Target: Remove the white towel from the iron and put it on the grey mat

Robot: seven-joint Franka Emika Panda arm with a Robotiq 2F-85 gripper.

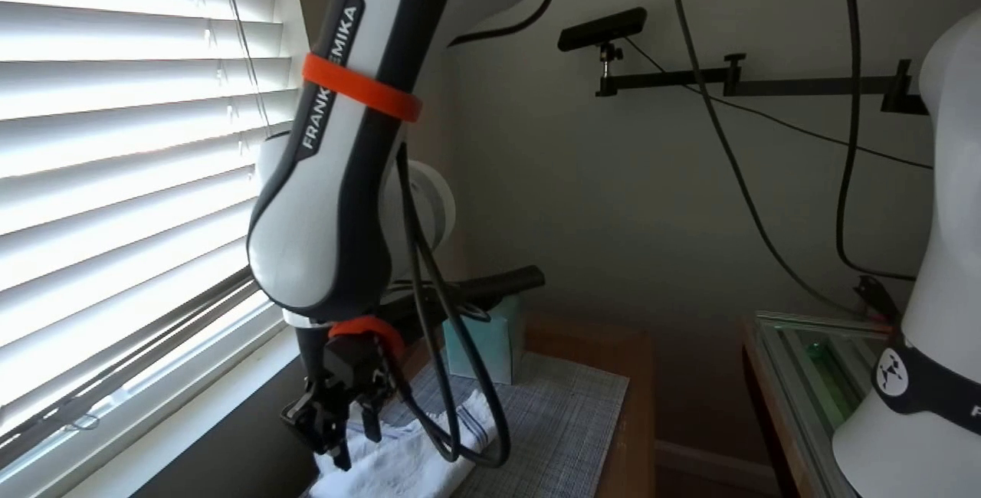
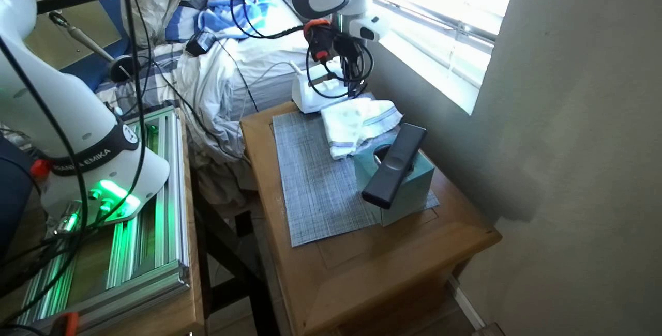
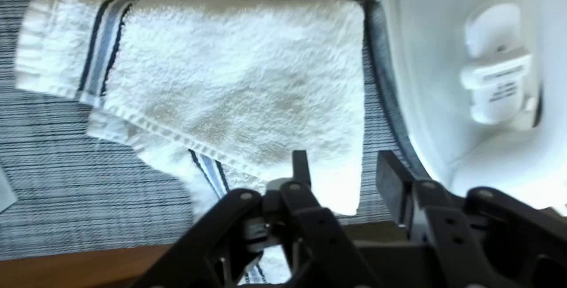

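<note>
You are in a home, by the look of it a bedroom: in an exterior view you have a bed (image 2: pixel 279 50) with rumpled sheets (image 2: pixel 207 80) and a blue-and-white blanket (image 2: pixel 220 18) past a wooden side table (image 2: pixel 362 284) laid with a woven grey placemat (image 2: pixel 320 196). Slatted window blinds (image 1: pixel 130 130) hang beside that table. Your robot base (image 2: pixel 152 173) sits on an aluminium-profile frame (image 2: pixel 173 191), as in a lab.

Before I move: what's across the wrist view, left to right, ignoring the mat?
Pale box corner at the left edge → white towel → white iron, cut off at the right edge. Gripper left out: it overlaps the last two.
</note>
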